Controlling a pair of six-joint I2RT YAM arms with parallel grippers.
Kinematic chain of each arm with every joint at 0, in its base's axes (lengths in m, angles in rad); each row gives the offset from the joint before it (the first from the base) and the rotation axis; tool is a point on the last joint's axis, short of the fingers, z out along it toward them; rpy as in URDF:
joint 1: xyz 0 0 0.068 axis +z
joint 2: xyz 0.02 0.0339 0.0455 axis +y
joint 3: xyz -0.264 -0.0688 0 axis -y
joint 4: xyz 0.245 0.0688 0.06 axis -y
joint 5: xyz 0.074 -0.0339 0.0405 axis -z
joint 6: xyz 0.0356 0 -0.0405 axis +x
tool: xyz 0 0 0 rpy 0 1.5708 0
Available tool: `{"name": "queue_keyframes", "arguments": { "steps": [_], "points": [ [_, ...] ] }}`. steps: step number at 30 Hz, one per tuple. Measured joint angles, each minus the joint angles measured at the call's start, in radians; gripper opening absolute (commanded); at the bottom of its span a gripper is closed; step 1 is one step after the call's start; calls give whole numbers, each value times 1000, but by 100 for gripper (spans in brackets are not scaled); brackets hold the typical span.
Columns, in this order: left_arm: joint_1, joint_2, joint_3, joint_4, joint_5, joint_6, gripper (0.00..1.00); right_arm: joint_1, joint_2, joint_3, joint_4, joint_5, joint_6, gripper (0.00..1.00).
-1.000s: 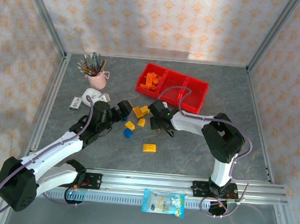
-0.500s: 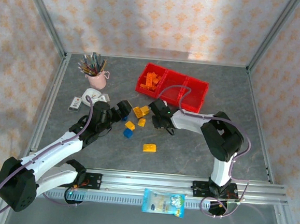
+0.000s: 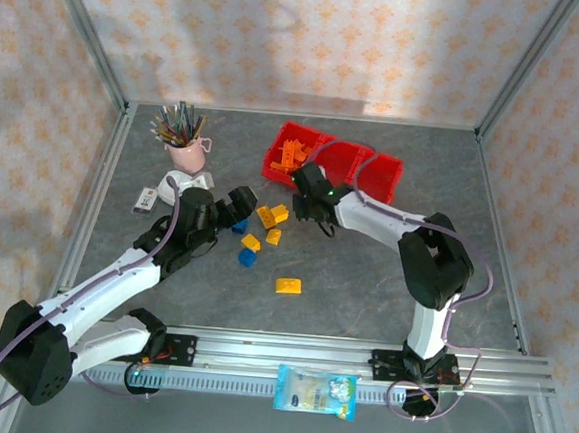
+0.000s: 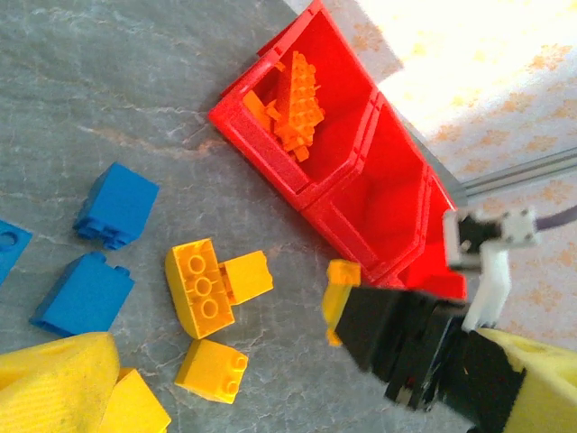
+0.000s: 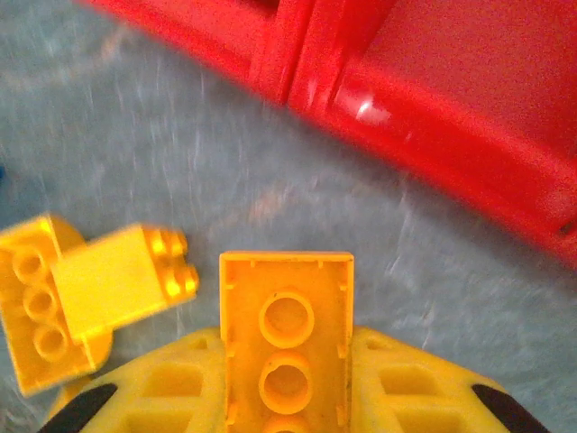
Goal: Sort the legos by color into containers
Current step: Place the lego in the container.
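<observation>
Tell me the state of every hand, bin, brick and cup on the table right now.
Right hand, shut on yellow brick.
Left hand, open and empty.
Red tray, one end bin holds orange bricks, the rest look empty.
Loose bricks, yellow and blue, lying on the table.
Pink cup, upright, holding pencils.

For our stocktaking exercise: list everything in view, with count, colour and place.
grey table: one, beneath everything
red plastic three-bin tray: one, red, far middle
orange toy bricks: a pile, orange, tray's left-end bin
loose yellow toy bricks: about five, yellow, table centre
blue toy bricks: at least two, blue, among the yellow ones
pink cup of coloured pencils: one, far left
small white items: a few, identity unclear, near the cup
plastic packet: one, pale blue-yellow, near edge
left gripper: open, left of the loose bricks
right gripper: shut on a yellow brick, near the tray
</observation>
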Motion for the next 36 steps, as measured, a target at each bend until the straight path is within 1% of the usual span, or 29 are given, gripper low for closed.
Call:
{"name": "queue_keyframes", "arguments": {
  "steps": [7,10,14,18,19,21,22,24,30,33,36],
  "points": [
    [54,35,41,0,12,37,99,-84,32,193,-19,36,18,27],
    [81,43,56,1,31,46,99,-124,82,262,-19,47,28,28],
    [96,61,72,1,47,66,99,-169,167,349,-28,64,28,29],
    [106,84,79,4,63,75,99,-192,246,430,-47,86,29,29],
    [109,89,79,5,66,77,99,-194,264,451,-51,94,29,33],
    [111,95,79,8,73,77,99,-195,286,475,-59,102,37,45],
    [113,96,79,8,77,78,99,-195,293,485,-66,105,40,50],
    [113,96,79,9,81,84,99,-195,298,500,-74,109,35,55],
    [119,96,79,15,84,92,99,-194,295,517,-85,121,31,59],
    [124,96,79,14,85,95,99,-182,256,456,-85,118,24,62],
    [126,89,79,12,84,95,99,-145,191,370,-88,114,10,64]
  ]
}}
